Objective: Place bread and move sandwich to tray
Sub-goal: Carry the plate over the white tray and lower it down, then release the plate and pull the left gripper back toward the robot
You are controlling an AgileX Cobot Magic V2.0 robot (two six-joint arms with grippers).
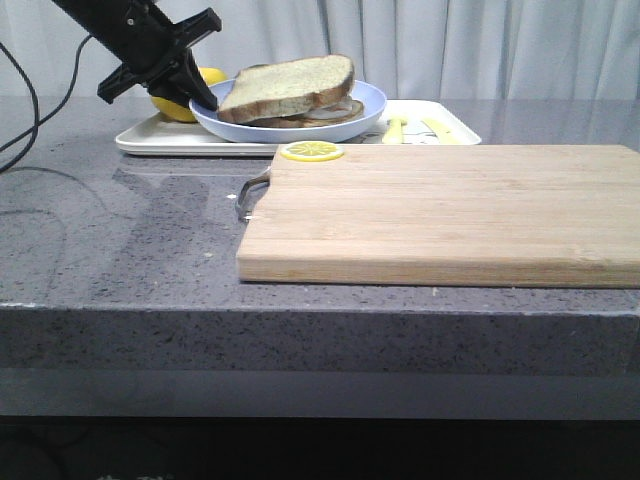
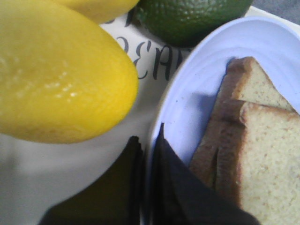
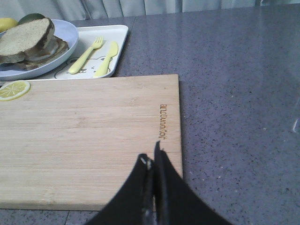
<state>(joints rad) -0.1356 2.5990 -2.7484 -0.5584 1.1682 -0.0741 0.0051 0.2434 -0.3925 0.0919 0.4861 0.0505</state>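
Pale blue plate (image 1: 290, 118), pinched at its left rim by the left gripper (image 2: 147, 145), could tilt over the tray (image 1: 160, 138), sliding the bread (image 1: 288, 87) off.

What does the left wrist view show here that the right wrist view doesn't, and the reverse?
Only the left wrist view shows the left gripper closed on the rim of the blue plate, a lemon filling the frame beside it, and lettering printed on the tray.

Only the right wrist view shows the cutting board, a lemon slice on its corner, the yellow fork and knife on the tray, and the right gripper, shut and empty.

Both show the plate, the sandwich, the tray and a green fruit.
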